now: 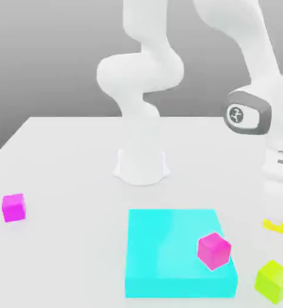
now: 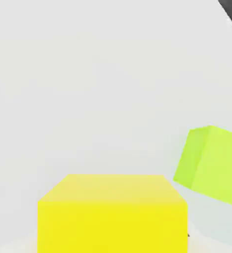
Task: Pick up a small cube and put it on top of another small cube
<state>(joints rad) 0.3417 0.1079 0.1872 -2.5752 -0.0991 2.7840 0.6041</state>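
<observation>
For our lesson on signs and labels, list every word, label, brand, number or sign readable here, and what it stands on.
No word or number can be read.
A round mark on the arm: too small to read.
A dark mark lower on the arm: too small to read.

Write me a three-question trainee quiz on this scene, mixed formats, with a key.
1. True or false: the hot-pink cube rests on the lime cube.
2. Multiple choice: which cube are the fingers closed on?
a) fuchsia
b) yellow
c) lime
3. Fill in: in the exterior view, the fuchsia cube lies on the table toward the view's ____ side, away from the cyan block.

Key: 1 false; 2 b, the yellow cube; 3 left.
</observation>
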